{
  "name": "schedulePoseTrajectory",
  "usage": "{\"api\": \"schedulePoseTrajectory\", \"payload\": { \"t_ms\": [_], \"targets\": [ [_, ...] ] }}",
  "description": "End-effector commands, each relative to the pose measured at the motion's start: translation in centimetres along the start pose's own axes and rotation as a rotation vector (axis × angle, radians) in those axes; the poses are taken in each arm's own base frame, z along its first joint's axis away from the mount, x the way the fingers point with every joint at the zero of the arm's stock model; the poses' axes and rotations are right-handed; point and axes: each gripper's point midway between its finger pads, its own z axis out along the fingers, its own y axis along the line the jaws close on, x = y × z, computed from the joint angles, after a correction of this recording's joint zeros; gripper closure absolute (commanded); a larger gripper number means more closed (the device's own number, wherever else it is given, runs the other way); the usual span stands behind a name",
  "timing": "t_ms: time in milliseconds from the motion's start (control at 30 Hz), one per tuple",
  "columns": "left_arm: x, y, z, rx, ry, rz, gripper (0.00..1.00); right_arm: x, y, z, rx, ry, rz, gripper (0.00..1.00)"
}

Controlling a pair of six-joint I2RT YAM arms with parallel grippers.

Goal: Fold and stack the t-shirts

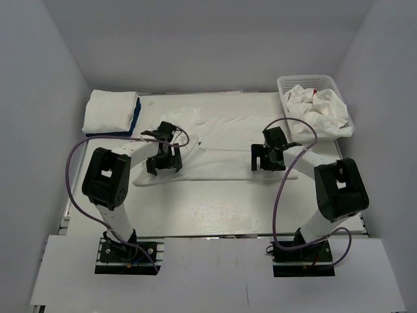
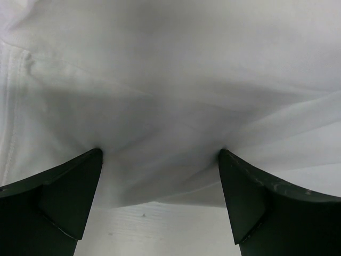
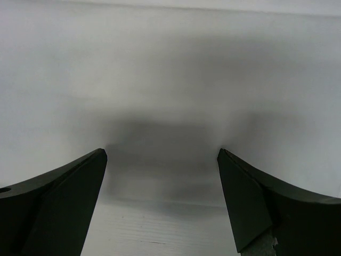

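Note:
A plain white t-shirt [image 1: 225, 147] lies spread across the middle of the table. My left gripper [image 1: 163, 163] is open, fingertips pressed down on the shirt's left near edge [image 2: 160, 122]. My right gripper [image 1: 268, 161] is open, fingertips down on the shirt's right near edge [image 3: 170, 106]. A folded stack, a white shirt [image 1: 109, 111] on a blue one [image 1: 136, 116], sits at the back left. More white shirts, one with red print [image 1: 317, 107], are heaped in the basket.
A white plastic mesh basket [image 1: 285, 83] stands at the back right. Bare white table [image 1: 221, 208] lies in front of the shirt. Grey walls close in the left, right and back. Purple cables loop off both arms.

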Motion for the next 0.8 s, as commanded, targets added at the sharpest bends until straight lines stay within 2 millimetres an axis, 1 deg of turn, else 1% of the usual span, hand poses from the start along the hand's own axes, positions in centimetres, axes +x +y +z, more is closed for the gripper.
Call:
{"api": "schedulePoseTrajectory", "payload": {
  "t_ms": [0,33,67,100,133,167,200,233,267,300,333,367,400,433,467,500,533,567,600,633,667,700,733,767],
  "targets": [
    [5.2,2.4,0.2,-0.065,0.135,-0.058,0.0,2.1,0.5,-0.1,-0.01,0.036,-0.007,0.1],
    [6.9,3.0,-0.1,-0.075,0.171,-0.08,0.0,3.2,0.4,-0.1,-0.003,0.063,0.011,0.1],
    [8.2,3.7,-0.6,-0.096,0.205,-0.085,0.0,4.0,0.7,-0.3,-0.012,0.086,0.008,0.1],
    [8.9,4.1,-1.1,-0.106,0.216,-0.102,0.0,5.5,0.7,-0.3,-0.012,0.12,0.003,0.1],
    [10.1,4.7,-1.6,-0.123,0.24,-0.116,0.0,6.2,1.1,-0.5,-0.035,0.137,0.002,0.11],
    [10.1,4.9,-2.3,-0.135,0.233,-0.153,0.0,6.3,1.7,-1.3,-0.055,0.129,-0.004,0.11],
    [10.3,5.3,-3.3,-0.14,0.217,-0.17,0.0,7.2,1.8,-1.5,-0.06,0.145,-0.004,0.11],
    [11.2,5.9,-4.2,-0.162,0.247,-0.175,0.0,7.7,2.1,-2.2,-0.077,0.156,-0.006,0.11],
    [11.0,6.0,-4.8,-0.171,0.238,-0.194,0.0,7.9,2.3,-2.8,-0.082,0.158,-0.012,0.11],
    [10.9,6.1,-5.4,-0.163,0.227,-0.196,0.0,7.8,3.3,-3.6,-0.129,0.155,-0.021,0.11],
    [10.5,6.0,-6.1,-0.159,0.22,-0.198,0.0,8.0,3.9,-4.3,-0.159,0.171,-0.027,0.11],
    [10.0,6.1,-6.5,-0.164,0.198,-0.213,0.0,7.6,4.8,-5.1,-0.196,0.154,-0.04,0.11],
    [9.2,6.2,-6.8,-0.176,0.175,-0.213,0.0,6.9,5.1,-5.8,-0.209,0.123,-0.043,0.11],
    [7.6,5.9,-7.9,-0.168,0.128,-0.218,0.0,5.6,5.5,-6.4,-0.212,0.087,-0.052,0.1],
    [6.3,5.7,-8.4,-0.164,0.088,-0.233,0.0,4.7,5.7,-6.8,-0.211,0.055,-0.054,0.1],
    [4.8,5.8,-9.0,-0.174,0.037,-0.225,0.0,3.3,5.1,-7.1,-0.172,-0.001,-0.049,0.1],
    [1.7,4.8,-10.1,-0.134,-0.05,-0.231,0.0,2.2,4.8,-7.3,-0.15,-0.037,-0.044,0.1],
    [-0.1,4.4,-10.1,-0.137,-0.089,-0.22,0.0,-1.3,5.6,-8.3,-0.171,-0.145,-0.049,0.1],
    [-3.5,3.0,-11.7,-0.088,-0.165,-0.212,0.0,-2.5,4.7,-8.0,-0.107,-0.184,-0.049,0.1],
    [-5.5,2.4,-12.1,-0.08,-0.206,-0.203,0.0,-5.0,4.9,-8.8,-0.097,-0.259,-0.043,0.1],
    [-7.7,1.5,-12.4,-0.055,-0.249,-0.19,0.0,-7.0,5.0,-9.2,-0.082,-0.303,-0.036,0.1],
    [-10.9,0.4,-12.4,-0.04,-0.288,-0.164,0.0,-8.8,4.6,-9.5,-0.038,-0.335,-0.009,0.1],
    [-12.6,-0.1,-12.2,-0.045,-0.319,-0.148,0.0,-9.3,4.3,-8.9,-0.018,-0.324,0.002,0.1],
    [-14.0,-0.3,-11.9,-0.051,-0.321,-0.142,0.0,-9.9,4.1,-8.9,0.0,-0.33,0.014,0.1]
  ]
}}
